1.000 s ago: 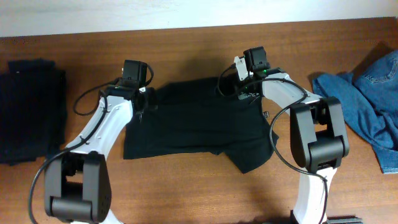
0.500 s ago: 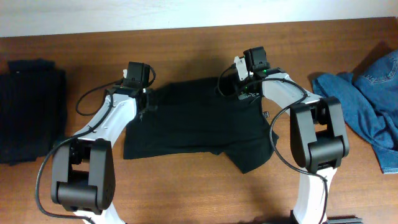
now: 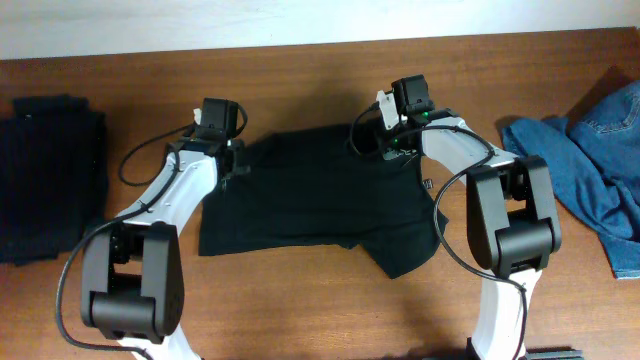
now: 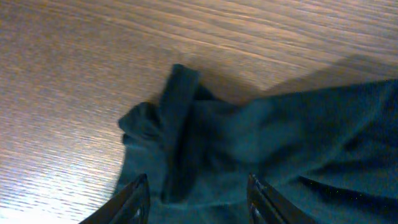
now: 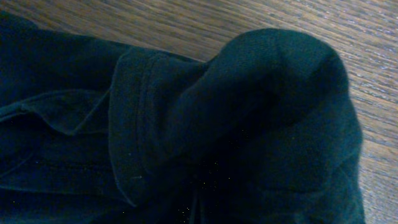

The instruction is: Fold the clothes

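Starting at the near edge of the table (image 3: 300, 320), the two arms rise from their bases and reach away over the black garment (image 3: 315, 200). It lies spread mostly flat in the middle of the wood, with its near right corner hanging lower than the rest of the hem. To the left, well apart from it, sits a folded dark pile (image 3: 50, 180). To the right, a rumpled blue denim garment (image 3: 590, 160) lies by the table's side.

Farther on, at the garment's far left corner, the left gripper (image 3: 232, 162) hovers with its jaws parted about halfway. Its wrist view shows both fingers (image 4: 134, 199) apart, with cloth lying loose between them and the bunched, rolled corner resting on the wood just beyond.

At the far right corner the right gripper (image 3: 386, 140) is closed tight. Its fingers are hidden in its own view, where the cloth is gathered into a rounded hump close to the lens — pinched, by the look of it, between the jaws.
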Tool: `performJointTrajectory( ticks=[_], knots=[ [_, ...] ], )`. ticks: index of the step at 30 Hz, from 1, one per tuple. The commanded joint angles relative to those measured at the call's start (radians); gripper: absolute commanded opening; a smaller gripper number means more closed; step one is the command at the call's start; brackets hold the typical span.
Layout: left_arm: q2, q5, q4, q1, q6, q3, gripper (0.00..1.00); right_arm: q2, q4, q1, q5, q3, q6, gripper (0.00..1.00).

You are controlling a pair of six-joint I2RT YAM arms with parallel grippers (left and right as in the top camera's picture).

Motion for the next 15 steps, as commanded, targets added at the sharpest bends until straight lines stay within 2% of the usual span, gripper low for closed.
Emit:
performJointTrajectory(
  ticks=[1, 3, 4, 6, 8, 11, 15],
  knots=[
    [0.045, -0.013, 0.003, 0.022, 0.002, 0.011, 0.5, 0.014, -0.008, -0.003, 0.005, 0.006, 0.011, 0.04],
    [0.052, -0.011, 0.006, 0.022, 0.002, 0.011, 0.49, 0.014, -0.008, -0.003, 0.006, 0.006, 0.011, 0.04],
    [0.052, -0.01, 0.007, 0.022, 0.002, 0.011, 0.39, 0.014, -0.008, -0.003, 0.006, 0.006, 0.011, 0.04],
    [0.051, -0.01, 0.013, 0.022, 0.002, 0.011, 0.27, 0.014, -0.011, -0.003, 0.005, 0.006, 0.011, 0.04],
    [0.051, -0.01, 0.022, 0.022, 0.002, 0.011, 0.21, 0.014, -0.012, -0.003, 0.005, 0.006, 0.011, 0.04],
    [0.051, -0.006, 0.026, 0.022, 0.002, 0.011, 0.19, 0.014, -0.017, -0.003, 0.006, 0.006, 0.011, 0.04],
    [0.051, -0.005, 0.029, 0.022, 0.001, 0.02, 0.01, 0.014, -0.023, -0.003, 0.006, 0.006, 0.011, 0.04]
  ],
)
